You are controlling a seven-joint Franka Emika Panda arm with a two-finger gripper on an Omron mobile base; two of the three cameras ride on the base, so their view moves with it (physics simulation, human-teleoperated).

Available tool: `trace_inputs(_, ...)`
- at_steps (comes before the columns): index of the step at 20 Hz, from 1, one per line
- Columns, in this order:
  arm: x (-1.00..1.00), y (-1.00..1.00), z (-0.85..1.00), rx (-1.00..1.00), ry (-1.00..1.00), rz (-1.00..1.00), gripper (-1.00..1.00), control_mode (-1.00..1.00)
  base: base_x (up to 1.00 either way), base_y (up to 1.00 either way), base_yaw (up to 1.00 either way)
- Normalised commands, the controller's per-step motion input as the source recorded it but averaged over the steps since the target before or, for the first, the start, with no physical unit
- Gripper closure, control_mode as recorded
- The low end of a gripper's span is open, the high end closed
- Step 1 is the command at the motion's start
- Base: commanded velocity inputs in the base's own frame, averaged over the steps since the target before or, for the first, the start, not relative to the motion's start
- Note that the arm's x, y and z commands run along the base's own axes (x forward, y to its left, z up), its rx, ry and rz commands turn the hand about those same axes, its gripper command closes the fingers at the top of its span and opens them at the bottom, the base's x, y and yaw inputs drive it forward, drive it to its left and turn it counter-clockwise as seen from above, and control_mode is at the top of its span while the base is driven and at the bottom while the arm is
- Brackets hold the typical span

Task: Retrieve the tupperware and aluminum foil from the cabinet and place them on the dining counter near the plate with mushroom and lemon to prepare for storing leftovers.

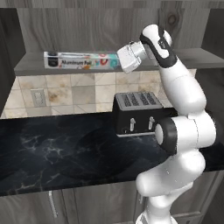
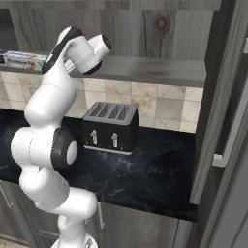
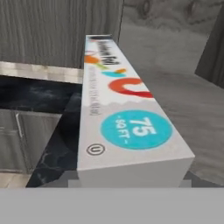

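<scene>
Lying flat and long-ways on the grey shelf (image 1: 30, 69), high inside the cabinet (image 1: 87, 26): the aluminum foil (image 1: 81, 60). Well above the black toaster (image 1: 138, 111) and the dark counter (image 1: 57, 148). Met at its right end by the tool (image 1: 124, 60). Seen very close from the hand, with the box end at the bottom and a blue round mark on top. Tool apart or clamped on the box? Cannot tell, with the fingers hidden by the box end. Probably a light box, made of thin card with a roll inside. Stiff enough to lift, but easy to dent, so no hard squeeze. Probably smooth and a bit slippery on the printed sides. Long and thin too, so likely to droop or swing if held only by the tip. Best to pinch across the two long sides, a little way in from this end, and keep level while sliding out off the shelf.
</scene>
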Motion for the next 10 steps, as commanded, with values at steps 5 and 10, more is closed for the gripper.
trace_inputs(5, -1.0, 0.0, 0.14, 0.02, -0.03, 0.0, 1.0, -1.0, 0.0, 0.0, 0.0)
trace_inputs(10, -1.0, 0.0, 0.01, 0.0, 0.03, 0.0, 1.0, -1.0, 0.0, 0.0, 0.0)
